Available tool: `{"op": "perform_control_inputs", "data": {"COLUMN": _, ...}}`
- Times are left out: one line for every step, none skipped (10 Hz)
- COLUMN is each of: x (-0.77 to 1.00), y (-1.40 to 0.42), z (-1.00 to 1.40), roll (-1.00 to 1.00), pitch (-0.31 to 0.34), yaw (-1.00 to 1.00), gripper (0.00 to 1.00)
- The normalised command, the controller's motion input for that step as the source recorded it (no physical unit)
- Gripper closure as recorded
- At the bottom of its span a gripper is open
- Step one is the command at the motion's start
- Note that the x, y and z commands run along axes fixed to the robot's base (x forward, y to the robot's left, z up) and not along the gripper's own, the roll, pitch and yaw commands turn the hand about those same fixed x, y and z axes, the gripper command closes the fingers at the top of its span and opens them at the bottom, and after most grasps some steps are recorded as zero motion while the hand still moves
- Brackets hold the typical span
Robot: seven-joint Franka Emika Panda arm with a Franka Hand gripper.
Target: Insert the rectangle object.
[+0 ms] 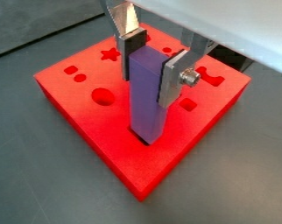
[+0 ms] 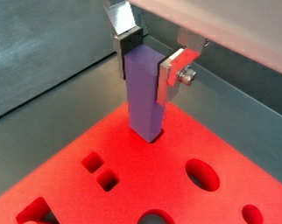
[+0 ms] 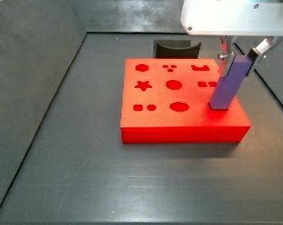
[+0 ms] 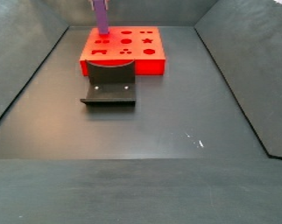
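Note:
The rectangle object, a slim purple-blue bar, stands nearly upright between the fingers of my gripper, which is shut on its upper end. Its lower end meets the top of the red block near one edge and seems to sit slightly in a hole there. Both wrist views show this; the bar reaches the block close to a corner. In a side view the bar leans slightly under the gripper at the block's right side. In a side view the bar rises from the block's far left.
The red block has several shaped holes: star, circle, small squares. A dark grey curved holder stands on the floor beside the block and also shows in a side view. Dark walls enclose the floor.

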Motion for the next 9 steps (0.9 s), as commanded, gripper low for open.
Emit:
{"op": "perform_control_inputs", "data": {"x": -0.08, "y": 0.00, "z": -0.20, "roll": -0.06, "pitch": -0.016, "yaw": 0.04, "gripper": 1.00}}
{"op": "perform_control_inputs", "data": {"x": 0.00, "y": -0.06, "z": -0.15, "roll": -0.01, "pitch": 0.000, "yaw": 0.09, "gripper": 1.00}}
{"op": "perform_control_inputs", "data": {"x": 0.00, "y": 0.00, "z": -0.22, "roll": -0.04, "pitch": -0.003, "yaw": 0.07, "gripper": 1.00}}
{"op": "perform_control_inputs", "data": {"x": 0.00, "y": 0.00, "z": -0.42, "roll": -0.08, "pitch": -0.034, "yaw": 0.03, "gripper": 1.00}}
{"op": "perform_control_inputs", "data": {"x": 0.01, "y": 0.01, "z": -0.74, "roll": -0.04, "pitch": -0.014, "yaw": 0.00, "gripper": 1.00}}
{"op": "perform_control_inputs", "data": {"x": 0.00, "y": 0.00, "z": -0.97, "roll": -0.03, "pitch": -0.059, "yaw": 0.00, "gripper": 1.00}}
{"op": "perform_control_inputs", "data": {"x": 0.04, "y": 0.00, "z": -1.00, "roll": -0.02, "pitch": -0.090, "yaw": 0.00, "gripper": 1.00}}
{"op": "perform_control_inputs", "data": {"x": 0.01, "y": 0.00, "z": -0.95, "roll": -0.01, "pitch": -0.120, "yaw": 0.00, "gripper": 1.00}}
{"op": "perform_control_inputs", "data": {"x": -0.02, "y": 0.00, "z": -0.69, "roll": -0.04, "pitch": -0.123, "yaw": 0.01, "gripper": 1.00}}
